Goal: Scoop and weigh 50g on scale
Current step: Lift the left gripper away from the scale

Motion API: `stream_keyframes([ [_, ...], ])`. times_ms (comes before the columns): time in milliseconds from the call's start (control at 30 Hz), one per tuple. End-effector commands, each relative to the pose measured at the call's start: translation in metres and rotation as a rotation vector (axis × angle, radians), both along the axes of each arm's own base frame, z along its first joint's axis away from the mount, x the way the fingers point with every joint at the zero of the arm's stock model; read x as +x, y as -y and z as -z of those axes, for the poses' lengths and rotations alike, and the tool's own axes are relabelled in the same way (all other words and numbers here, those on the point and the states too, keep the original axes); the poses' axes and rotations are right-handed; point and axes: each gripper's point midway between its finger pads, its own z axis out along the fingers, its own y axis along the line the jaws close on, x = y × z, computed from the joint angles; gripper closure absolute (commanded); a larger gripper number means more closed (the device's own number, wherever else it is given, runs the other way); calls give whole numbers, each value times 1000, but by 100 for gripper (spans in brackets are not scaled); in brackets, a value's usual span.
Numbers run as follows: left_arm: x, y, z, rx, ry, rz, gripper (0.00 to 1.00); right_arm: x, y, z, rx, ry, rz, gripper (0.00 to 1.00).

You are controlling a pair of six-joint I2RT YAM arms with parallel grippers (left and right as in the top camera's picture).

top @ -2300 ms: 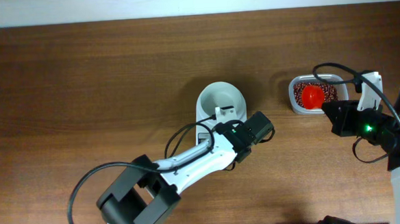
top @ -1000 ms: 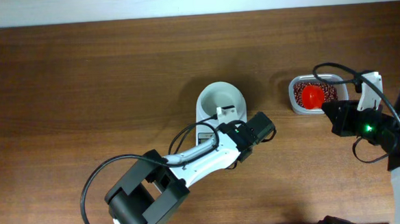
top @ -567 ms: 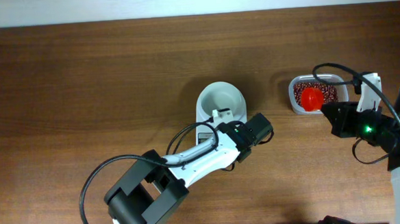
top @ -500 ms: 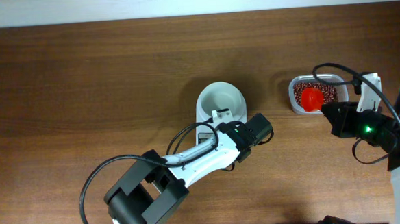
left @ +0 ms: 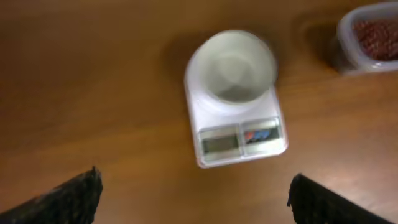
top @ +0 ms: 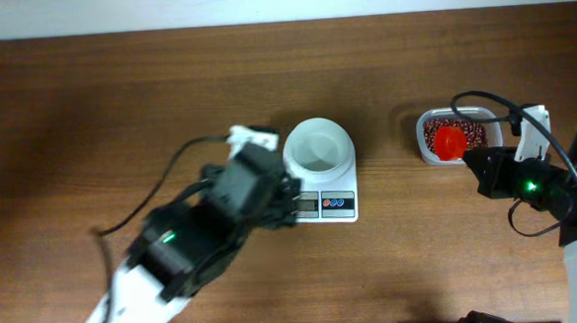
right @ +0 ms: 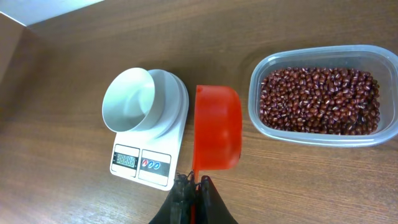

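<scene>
The white scale (top: 327, 205) sits mid-table with an empty white bowl (top: 317, 146) on it; it also shows in the left wrist view as scale (left: 239, 142) and in the right wrist view as scale (right: 142, 163). My left gripper (left: 196, 200) hangs high over the table just left of it, open and holding nothing, left gripper (top: 279, 198). The beans (right: 318, 99) fill a clear tub (right: 311, 140) at the right. My right gripper (right: 194, 184) is shut on the handle of an orange-red scoop (right: 217, 127). Overhead, the scoop (top: 453, 139) hovers over the beans (top: 481, 129).
The left arm's dark body (top: 189, 241) and its cable stretch across the table's lower left. The right arm (top: 558, 202) occupies the right edge. A pale wall (top: 260, 3) runs along the far side of the brown wooden table (top: 117, 101).
The left arm has swung from in front of the scale up and to its left, and its gripper has opened. The scale's display and buttons are now uncovered. The right arm and scoop stayed put.
</scene>
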Motion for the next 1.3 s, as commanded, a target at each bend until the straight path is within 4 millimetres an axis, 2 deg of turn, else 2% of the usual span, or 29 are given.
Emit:
stream_keyframes([
  [0, -17, -19, -18, 12, 47, 61, 1, 1, 0, 0, -12, 4, -5, 96],
  [33, -24, -14, -17, 107, 66, 248, 1, 2, 0, -1, -13, 7, -5, 95],
  [100, -58, 4, -2, 256, 43, 739, 1, 3, 1, -2, -17, 16, -5, 95],
  [133, -62, -2, 4, 300, 20, 773, 1, 3, 1, -2, -16, 15, -5, 95],
  [233, -60, -19, 8, 381, -6, 727, 1, -1, -1, 1, -8, -7, -5, 95],
  [300, -67, -11, 10, 342, -21, 770, 1, -3, -1, 3, -4, -18, -6, 95],
  [367, -67, -14, 12, 334, -34, 777, 1, -2, -1, 3, -4, -17, -6, 95],
  [433, -65, -12, 8, 256, -35, 784, 1, -2, -1, 2, -5, -17, -6, 95],
  [467, -69, -5, 3, 180, -11, 888, 1, -2, -1, 3, -4, -17, -6, 95],
  [500, -68, -7, 3, 157, -15, 895, 1, -3, -1, 3, -4, -18, -6, 95],
  [567, -57, -18, 14, 154, -84, 838, 1, -3, -1, 3, -4, -18, -6, 95],
  [800, -30, -14, 58, 177, -264, 827, 1, -3, -1, 2, -3, -17, -6, 96],
  [1067, -21, -20, 60, 227, -252, 804, 1, -4, -15, -6, 66, 8, -59, 96],
  [1267, -21, -19, 60, 226, -252, 804, 1, -5, -15, -5, 70, 2, -60, 96],
])
